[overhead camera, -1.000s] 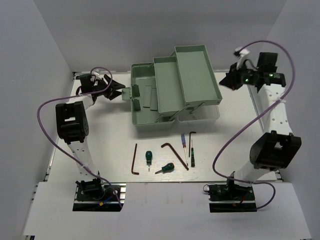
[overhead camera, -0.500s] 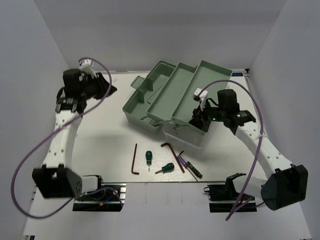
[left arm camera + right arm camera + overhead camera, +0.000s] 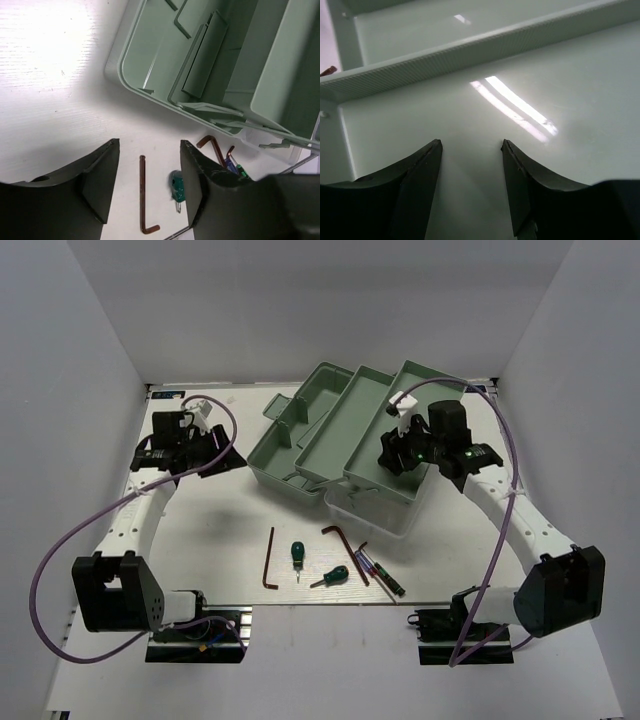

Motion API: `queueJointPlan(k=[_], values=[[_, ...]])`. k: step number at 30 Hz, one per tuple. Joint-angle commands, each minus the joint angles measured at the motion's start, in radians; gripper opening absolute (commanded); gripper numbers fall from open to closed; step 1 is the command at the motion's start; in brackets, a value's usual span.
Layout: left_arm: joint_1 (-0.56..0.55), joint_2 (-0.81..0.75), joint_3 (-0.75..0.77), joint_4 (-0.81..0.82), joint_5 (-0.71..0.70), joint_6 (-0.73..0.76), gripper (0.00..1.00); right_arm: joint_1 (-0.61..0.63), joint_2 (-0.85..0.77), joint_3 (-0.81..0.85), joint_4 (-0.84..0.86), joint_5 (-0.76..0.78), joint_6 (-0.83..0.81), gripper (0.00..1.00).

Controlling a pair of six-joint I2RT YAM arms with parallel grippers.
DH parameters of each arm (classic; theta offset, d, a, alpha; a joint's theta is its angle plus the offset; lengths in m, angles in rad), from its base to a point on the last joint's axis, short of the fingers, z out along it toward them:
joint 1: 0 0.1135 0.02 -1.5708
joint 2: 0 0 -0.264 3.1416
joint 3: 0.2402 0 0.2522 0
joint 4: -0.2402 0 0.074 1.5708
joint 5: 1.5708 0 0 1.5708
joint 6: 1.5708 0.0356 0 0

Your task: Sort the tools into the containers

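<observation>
My left gripper [image 3: 150,142] and right gripper [image 3: 472,142] gape empty; the left is above the table, left of the toolbox, the right over a toolbox tray.

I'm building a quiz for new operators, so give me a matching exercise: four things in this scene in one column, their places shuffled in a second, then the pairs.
1. left gripper
2. right gripper
3. long hex key
4. precision screwdrivers

A. lying on the table, farthest right of the row
B. over a toolbox tray
C. lying on the table, farthest left of the row
D. above the table, left of the toolbox

Pairs: 1-D, 2-B, 3-C, 4-A
</observation>
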Motion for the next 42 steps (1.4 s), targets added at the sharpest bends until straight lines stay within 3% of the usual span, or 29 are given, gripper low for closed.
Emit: queueJointPlan(k=[1,6,11,17,26,34,40,42], values=[[-0.005,0.009,0.025,0.050,0.009,0.008,0.63,-0.029,-0.002,0.024,-0.125,0.131,0.027,0.59],[-0.005,0.091,0.054,0.144,0.039,-0.012,0.64,-0.048,-0.059,0.147,-0.150,0.223,0.040,0.59],[-0.005,0.190,0.110,0.190,0.049,-0.021,0.66,-0.079,-0.045,0.257,-0.213,0.365,0.140,0.70],[-0.005,0.285,0.153,0.233,0.069,0.000,0.69,-0.131,-0.016,0.361,-0.318,0.416,0.226,0.76],[-0.014,0.381,0.209,0.242,0.102,0.059,0.70,-0.205,0.052,0.363,-0.404,0.387,0.359,0.76],[-0.033,0.411,0.209,0.260,0.130,0.086,0.70,-0.228,0.147,0.364,-0.393,0.301,0.422,0.69],[-0.073,0.430,0.200,0.260,0.092,0.086,0.70,-0.223,0.251,0.466,-0.425,0.303,0.404,0.50],[-0.091,0.430,0.190,0.260,0.070,0.086,0.70,-0.223,0.295,0.513,-0.437,0.311,0.399,0.38]])
